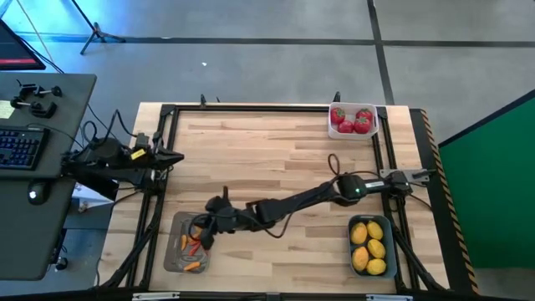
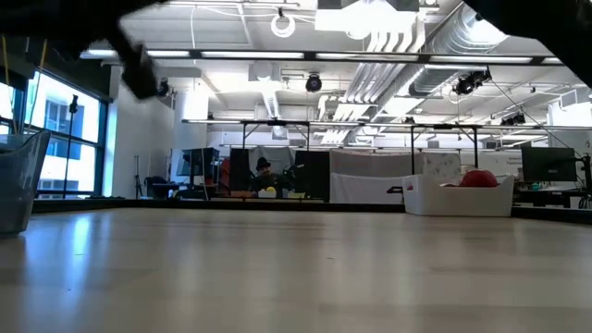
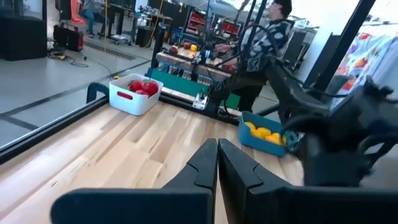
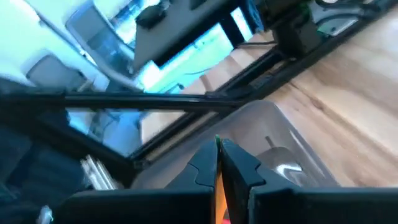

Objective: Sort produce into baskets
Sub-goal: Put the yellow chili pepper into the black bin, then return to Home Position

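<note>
My right gripper [image 1: 201,234] reaches across the table to the flat grey tray [image 1: 177,251] at the near left and hangs over it. It is shut on a thin orange-red pepper [image 4: 218,186]. More peppers [image 1: 192,247] lie in the tray. Red fruits [image 1: 351,119] sit in the white basket [image 1: 373,127] at the far right. Lemons [image 1: 369,247] fill the blue-teal basket [image 1: 354,227] at the near right. My left gripper [image 1: 174,157] waits shut and empty at the table's left edge. My right gripper pinches the pepper between its two fingers; only a narrow orange strip [image 4: 218,177] shows in the slit between them. The fingers slant down over the grey tray [image 4: 273,134]. Which part of the pepper they hold, and whether it is clear of the tray, is hidden by the fingers.
A black frame [image 1: 251,109] runs round the wooden table. The table's middle [image 1: 267,159] is bare wood. A desk with a keyboard [image 1: 21,146] stands past the left edge. A person [image 3: 261,43] stands beyond the far edge.
</note>
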